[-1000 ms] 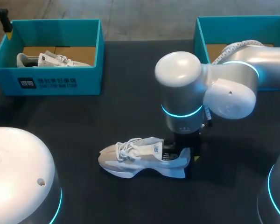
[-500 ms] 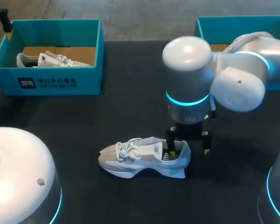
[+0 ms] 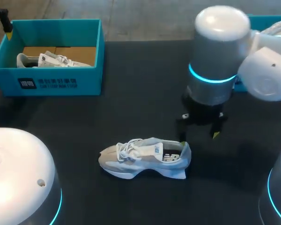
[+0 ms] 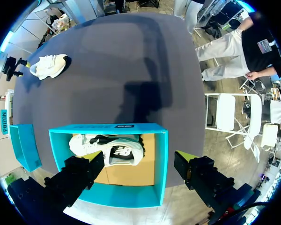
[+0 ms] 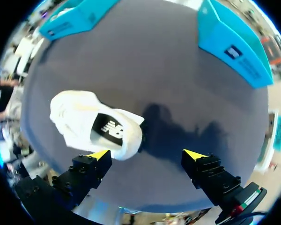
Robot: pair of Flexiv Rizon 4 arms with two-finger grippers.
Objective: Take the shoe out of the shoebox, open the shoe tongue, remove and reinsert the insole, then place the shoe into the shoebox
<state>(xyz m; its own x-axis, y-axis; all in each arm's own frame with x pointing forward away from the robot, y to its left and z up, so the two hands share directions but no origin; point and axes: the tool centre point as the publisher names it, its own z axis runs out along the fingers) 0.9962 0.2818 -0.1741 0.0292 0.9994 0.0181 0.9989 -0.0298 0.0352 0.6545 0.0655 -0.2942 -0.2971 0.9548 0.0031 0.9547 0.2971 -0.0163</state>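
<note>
1. Shoe [image 3: 145, 158] upright on its sole near the middle of the surface's [image 3: 131, 112] front edge, toe toward the left edge, heel toward the right. Dark insole [image 3: 171, 157] lying inside the opening.
2. Right hand [image 3: 199, 133] released and empty, hanging just above and beyond the heel, touching nothing. Left hand [image 4: 138, 161] also released, poised over the far-left shoebox [image 3: 56, 82] with a second shoe [image 3: 51, 59] inside.
3. Probable step: raising the right hand clear of the shoe, before either more insole work or the trip to the far-right shoebox [image 3: 267, 18]. Impossible to tell which.
4. For a later grasp, lower straight onto the heel collar, one finger inside the opening and one outside the heel wall. Avoid pinching the insole's edge or snagging the loose laces.
5. Clench firmly before lifting. Expect the toe to droop, so lift well clear of any box wall.
</note>
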